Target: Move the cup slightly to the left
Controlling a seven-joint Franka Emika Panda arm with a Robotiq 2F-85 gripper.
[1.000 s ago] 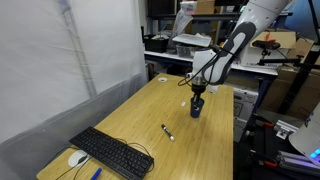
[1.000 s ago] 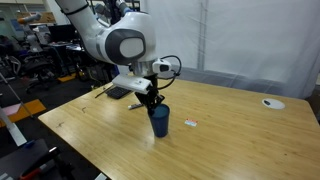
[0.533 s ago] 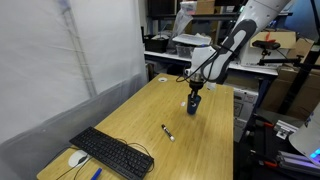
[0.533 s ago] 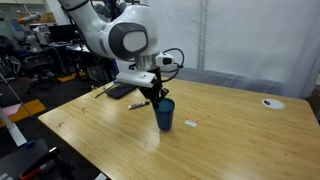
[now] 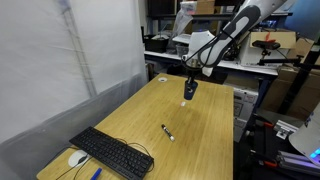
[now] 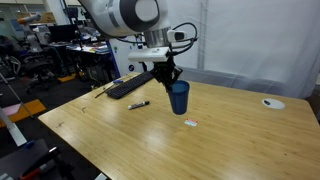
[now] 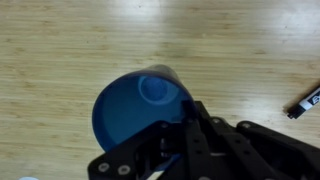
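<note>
The dark navy-blue cup [image 6: 179, 97] hangs from my gripper [image 6: 172, 78], which is shut on its rim and holds it a little above the wooden table [image 6: 230, 140]. In an exterior view the cup [image 5: 188, 90] and gripper [image 5: 189, 82] are over the table's far end. In the wrist view I look down into the cup [image 7: 135, 105], with my gripper [image 7: 175, 130] clamped on its rim at the lower right. The fingertips are hidden by the cup wall and the gripper body.
A black-and-white marker pen [image 5: 166, 132] lies mid-table and shows too in the wrist view [image 7: 305, 102]. A black keyboard [image 5: 112, 152] and a white cable grommet lie at the near end. A small white scrap [image 6: 191, 123] lies by the cup. A grey curtain hangs beside the table.
My gripper has lifted the cup off the table and carried it toward the table's far end, away from the marker. The grip on the rim has not changed.
</note>
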